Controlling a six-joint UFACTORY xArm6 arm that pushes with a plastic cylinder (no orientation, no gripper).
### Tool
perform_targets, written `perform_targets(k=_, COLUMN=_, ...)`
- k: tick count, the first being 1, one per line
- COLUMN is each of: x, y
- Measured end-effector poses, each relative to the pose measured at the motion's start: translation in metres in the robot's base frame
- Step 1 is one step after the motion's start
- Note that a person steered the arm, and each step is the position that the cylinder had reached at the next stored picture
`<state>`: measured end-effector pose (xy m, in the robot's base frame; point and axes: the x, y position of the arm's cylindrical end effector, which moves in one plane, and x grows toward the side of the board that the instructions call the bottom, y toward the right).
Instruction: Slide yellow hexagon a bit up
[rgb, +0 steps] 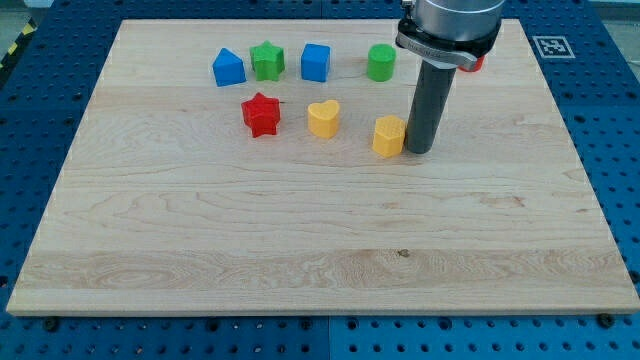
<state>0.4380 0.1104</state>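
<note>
The yellow hexagon (389, 136) sits on the wooden board (320, 230), right of centre in the upper half. My tip (419, 150) is right beside it on the view's right, touching or almost touching its side. The rod rises from there to the view's top edge.
A yellow heart (323, 118) lies left of the hexagon, and a red star (261, 114) further left. Along the top stand a blue house-shaped block (228, 68), a green star (267, 60), a blue cube (316, 62) and a green cylinder (381, 62). A red block (481, 63) peeks out behind the arm.
</note>
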Motion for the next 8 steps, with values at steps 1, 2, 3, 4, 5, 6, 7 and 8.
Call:
perform_targets(k=1, x=0.030, y=0.002)
perform_targets(k=2, x=0.032, y=-0.010)
perform_targets(k=3, x=0.024, y=-0.036)
perform_targets(k=4, x=0.026, y=-0.037)
perform_targets(k=5, x=0.026, y=-0.037)
perform_targets(k=6, x=0.026, y=-0.036)
perform_targets(k=7, x=0.021, y=-0.036)
perform_targets(k=8, x=0.010, y=-0.036)
